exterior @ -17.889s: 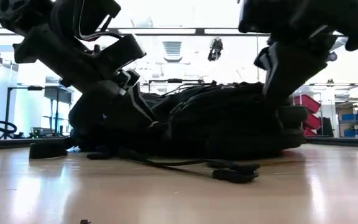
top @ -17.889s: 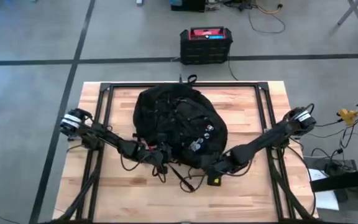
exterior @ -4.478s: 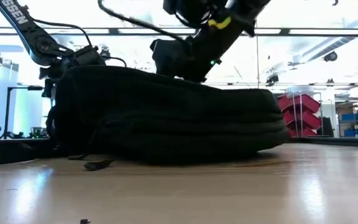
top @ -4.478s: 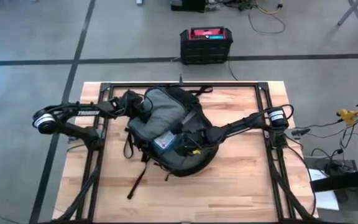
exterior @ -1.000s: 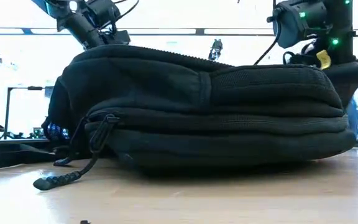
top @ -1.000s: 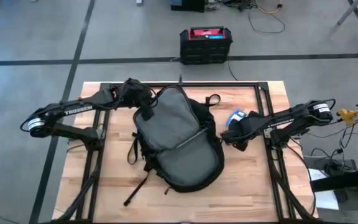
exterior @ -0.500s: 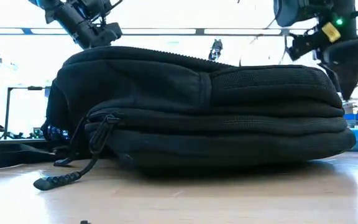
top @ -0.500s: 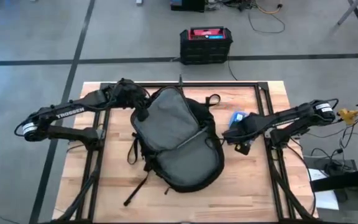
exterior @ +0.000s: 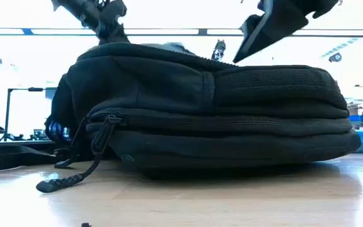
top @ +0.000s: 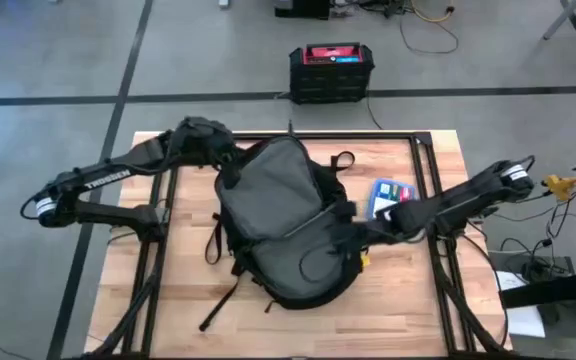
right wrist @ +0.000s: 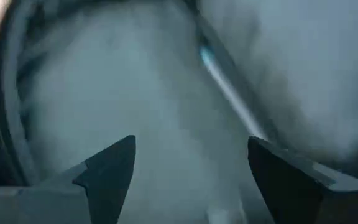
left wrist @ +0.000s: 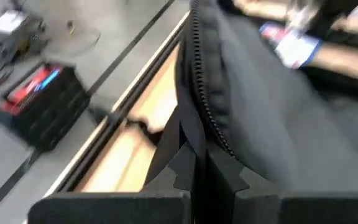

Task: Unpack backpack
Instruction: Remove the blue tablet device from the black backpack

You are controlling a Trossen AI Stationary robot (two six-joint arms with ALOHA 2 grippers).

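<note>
Dark fingers of the left gripper [left wrist: 194, 177] are pinched together on the zippered edge of the backpack's [top: 283, 225] flap, at the far end of the bag from the camera side of the table, holding that flap up so the grey lining [top: 268, 190] shows. The right gripper [right wrist: 191, 168] has its fingers spread wide with nothing between them, and it points into the grey interior of the backpack, reaching over the bag's right edge. A thin light-blue strip [right wrist: 219, 74] runs across the lining ahead of those fingers.

Around both grippers, the backpack lies flat in the middle of the wooden table [top: 398, 300], opened wide, with loose black straps [top: 223, 295] trailing off its left side toward the near table edge. A blue packet [top: 390, 193] lies on the wood just right of the backpack. Beyond the table's far edge, past the backpack, a black box with a red top [top: 331, 70] stands on the floor.
</note>
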